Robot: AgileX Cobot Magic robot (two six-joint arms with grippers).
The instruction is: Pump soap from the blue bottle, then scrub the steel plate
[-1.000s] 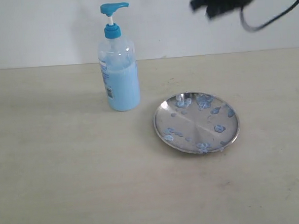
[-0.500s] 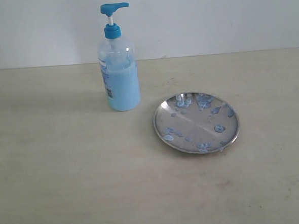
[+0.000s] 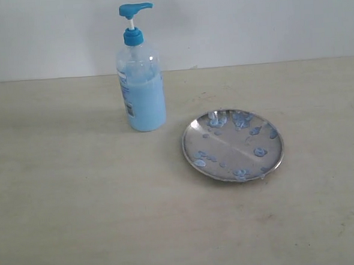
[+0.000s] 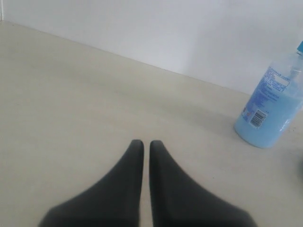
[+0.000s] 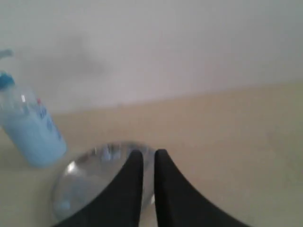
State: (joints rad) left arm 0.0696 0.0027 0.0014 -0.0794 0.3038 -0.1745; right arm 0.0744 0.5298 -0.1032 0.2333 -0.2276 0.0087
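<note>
The blue bottle (image 3: 141,80) stands upright on the table, pump head up, half full of light blue soap. To its right lies the steel plate (image 3: 232,145), its shiny surface spotted with pale blue soap blobs (image 3: 259,152). Neither gripper shows in the exterior view. In the left wrist view my left gripper (image 4: 143,144) is shut with nothing between its fingers, over bare table, the blue bottle (image 4: 272,106) well off to one side. In the right wrist view my right gripper (image 5: 148,153) is shut and empty, with the steel plate (image 5: 90,179) ahead of it and the blue bottle (image 5: 28,127) off to the left.
A pale beige table (image 3: 79,204) carries both objects, backed by a plain white wall (image 3: 248,20). Nothing else stands on it.
A dark arm at the upper right of the exterior view one second ago has left the picture. Bottle and plate have not moved.
</note>
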